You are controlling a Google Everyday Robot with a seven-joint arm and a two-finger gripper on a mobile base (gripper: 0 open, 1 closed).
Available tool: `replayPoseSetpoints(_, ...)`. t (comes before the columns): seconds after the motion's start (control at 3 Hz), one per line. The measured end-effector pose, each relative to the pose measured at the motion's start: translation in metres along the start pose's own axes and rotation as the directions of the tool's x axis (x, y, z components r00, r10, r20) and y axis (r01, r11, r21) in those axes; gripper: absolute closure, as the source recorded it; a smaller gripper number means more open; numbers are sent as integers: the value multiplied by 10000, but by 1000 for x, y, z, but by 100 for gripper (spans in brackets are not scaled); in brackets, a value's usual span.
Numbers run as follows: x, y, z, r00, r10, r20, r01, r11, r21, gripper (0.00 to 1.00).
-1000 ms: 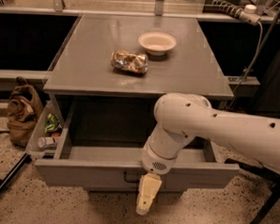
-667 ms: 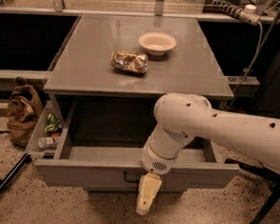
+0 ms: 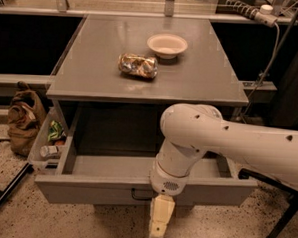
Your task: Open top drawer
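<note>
The top drawer (image 3: 100, 184) is a wide grey drawer under the grey tabletop. It stands pulled far out, and its plain grey inside shows. Its small black loop handle (image 3: 139, 194) sits at the centre of the front panel, partly hidden by my arm. My gripper (image 3: 158, 222) hangs at the end of the white arm, just in front of the drawer front and a little right of and below the handle. It points down toward the floor and holds nothing that I can see.
A white bowl (image 3: 167, 44) and a crumpled shiny bag (image 3: 137, 65) lie on the tabletop (image 3: 91, 73). A clear bin with bottles (image 3: 50, 143) and a brown bag (image 3: 24, 119) stand at the left. A chair base (image 3: 278, 228) stands at the right on the speckled floor.
</note>
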State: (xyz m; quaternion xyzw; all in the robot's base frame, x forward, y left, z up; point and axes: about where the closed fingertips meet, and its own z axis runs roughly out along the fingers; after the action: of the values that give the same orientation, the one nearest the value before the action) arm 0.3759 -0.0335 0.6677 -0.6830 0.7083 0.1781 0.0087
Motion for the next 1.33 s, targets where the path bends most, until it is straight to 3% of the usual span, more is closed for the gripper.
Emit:
replayPoseSetpoints(0.67,6,38,6,9995,274,-158,-283,9974,-661,0)
replayPoseSetpoints(1.33,11,48,4,9988,377,-298,-398,9964,-752,0)
